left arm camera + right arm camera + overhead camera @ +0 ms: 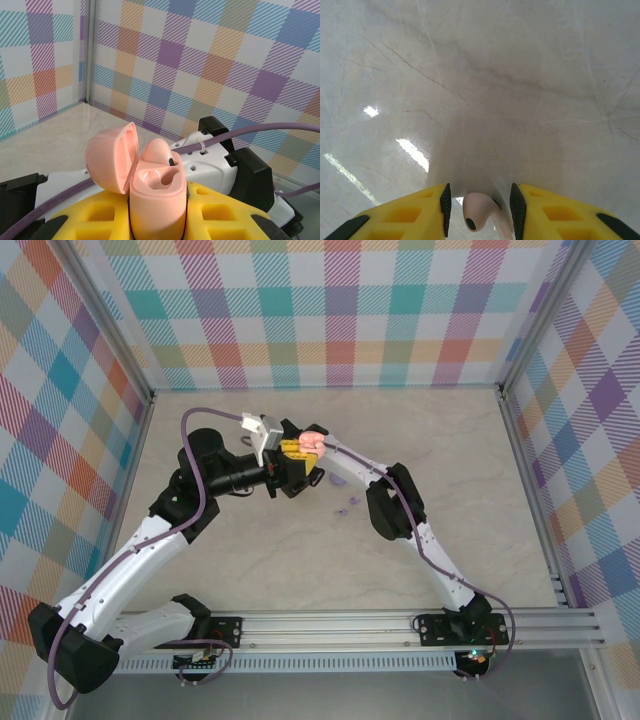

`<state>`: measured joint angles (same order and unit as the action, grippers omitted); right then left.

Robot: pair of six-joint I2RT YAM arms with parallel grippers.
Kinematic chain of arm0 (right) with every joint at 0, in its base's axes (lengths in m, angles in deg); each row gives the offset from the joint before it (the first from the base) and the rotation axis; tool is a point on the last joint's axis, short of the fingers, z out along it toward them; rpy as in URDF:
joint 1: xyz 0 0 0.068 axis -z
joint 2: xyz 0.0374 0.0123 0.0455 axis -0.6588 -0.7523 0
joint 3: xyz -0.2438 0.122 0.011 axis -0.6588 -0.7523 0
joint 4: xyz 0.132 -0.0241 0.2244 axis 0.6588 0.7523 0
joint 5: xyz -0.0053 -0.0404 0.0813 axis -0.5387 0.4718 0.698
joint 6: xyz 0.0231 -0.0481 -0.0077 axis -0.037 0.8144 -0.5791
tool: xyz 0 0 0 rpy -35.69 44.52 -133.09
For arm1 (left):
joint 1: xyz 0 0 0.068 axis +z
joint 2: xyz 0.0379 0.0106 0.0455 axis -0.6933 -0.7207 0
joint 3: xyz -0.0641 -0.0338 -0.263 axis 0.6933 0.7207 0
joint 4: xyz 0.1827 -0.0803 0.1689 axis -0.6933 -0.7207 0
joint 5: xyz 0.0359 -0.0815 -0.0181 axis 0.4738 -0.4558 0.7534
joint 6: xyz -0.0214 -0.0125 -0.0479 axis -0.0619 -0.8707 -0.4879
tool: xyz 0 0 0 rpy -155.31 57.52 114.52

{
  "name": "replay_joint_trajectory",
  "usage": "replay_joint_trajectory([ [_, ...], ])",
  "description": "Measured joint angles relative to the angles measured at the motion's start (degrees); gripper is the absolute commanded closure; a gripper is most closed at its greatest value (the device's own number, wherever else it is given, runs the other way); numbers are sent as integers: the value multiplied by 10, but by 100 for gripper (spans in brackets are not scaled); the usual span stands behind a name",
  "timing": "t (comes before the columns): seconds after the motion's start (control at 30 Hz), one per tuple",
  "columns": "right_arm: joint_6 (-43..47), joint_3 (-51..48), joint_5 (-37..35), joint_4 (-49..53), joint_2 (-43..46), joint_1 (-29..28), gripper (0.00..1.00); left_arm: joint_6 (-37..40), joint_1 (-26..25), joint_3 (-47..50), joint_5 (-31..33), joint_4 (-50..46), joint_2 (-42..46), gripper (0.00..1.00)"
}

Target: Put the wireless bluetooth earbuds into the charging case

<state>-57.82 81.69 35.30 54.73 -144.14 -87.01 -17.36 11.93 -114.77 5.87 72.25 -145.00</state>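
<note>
From above, the two arms meet over the middle of the marble table [300, 570], boxed in by plaid walls [330, 310]. The left arm [150, 540] reaches in from the near left. Its left gripper [300, 449] carries the pink charging case [311, 443] clear of the tabletop. The right arm [400, 505] comes in from the near right and its tip sits just beside the case. A few tiny lilac bits [347, 508] lie on the table between the arms, too small from here to make out.

Through the left wrist camera, the yellow fingers [220, 215] are clamped on either side of the case body, which stands upright. Its lid [107, 157] is swung open to the left. A seated pink earbud [156, 150] fills the far socket, with an open socket [160, 176] in front of it. Just behind the case is a white and black arm housing [205, 167], and a purple cable [260, 131] runs across it.

Through the right wrist camera, the right gripper [479, 192] hangs above bare marble. A second pink earbud [479, 216] lies between the black pads [446, 205]. Its stem points toward the right-hand pad and its rounded head points to the left. A sliver of gap shows beside the left-hand pad. The fingers are part open around the earbud.
</note>
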Motion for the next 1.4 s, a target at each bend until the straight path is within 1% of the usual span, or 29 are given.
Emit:
replay_joint_trajectory([
  [0.17,15,1,-23,2,0,-6,65,0,0,0,0,0,0,91],
  [0.5,26,-2,-38,1,0,-8,63,0,0,0,0,0,0,91],
  [0.63,27,-3,-40,0,1,-8,66,0,0,0,0,0,0,91],
  [0.7,28,-3,-44,0,1,-8,70,0,0,0,0,0,0,91],
  [0.9,23,-14,-44,-7,7,-8,71,0,0,0,0,0,0,91],
  [1.0,9,-27,-40,-17,13,-6,72,0,0,0,0,0,0,91],
  [1.17,-23,-52,-12,-30,27,9,73,0,0,0,0,0,0,91],
  [1.4,-73,-126,46,-47,77,56,74,0,0,0,1,0,0,91],
])
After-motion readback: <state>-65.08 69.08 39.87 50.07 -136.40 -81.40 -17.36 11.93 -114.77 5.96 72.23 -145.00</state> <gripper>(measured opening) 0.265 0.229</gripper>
